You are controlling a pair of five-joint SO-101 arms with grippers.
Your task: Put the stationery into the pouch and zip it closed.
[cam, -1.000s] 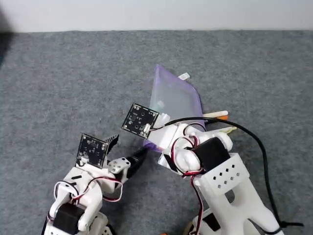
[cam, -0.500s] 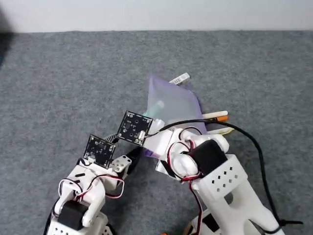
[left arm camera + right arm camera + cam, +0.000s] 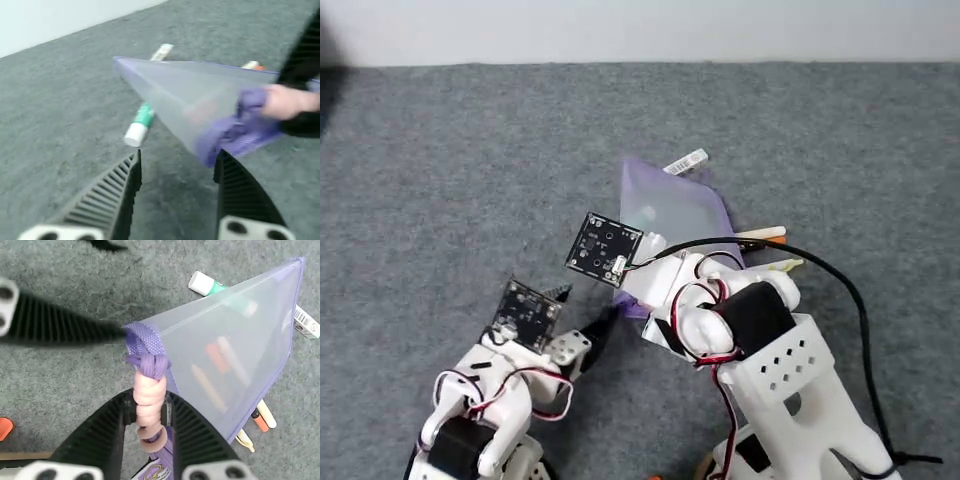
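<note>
High view: the pouch (image 3: 675, 205) stood tilted at frame centre over the tabletop (image 3: 440, 150). Left wrist view: left claw (image 3: 178, 160) spread wide at bottom centre. Right wrist view: right claw (image 3: 149, 400), lower centre, clenched on the pouch's pink pull (image 3: 148, 385).

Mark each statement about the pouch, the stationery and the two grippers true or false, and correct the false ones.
1. The right gripper is shut on the pouch's pull strap. True.
2. The left gripper clamps the pouch. False: it is open and holds nothing.
3. A green-and-white marker lies on the grey mat, outside the pouch. True.
4. The pouch lies flat on the mat. False: it is tilted, raised at the strap corner, with an orange-tipped pen beside it.
</note>
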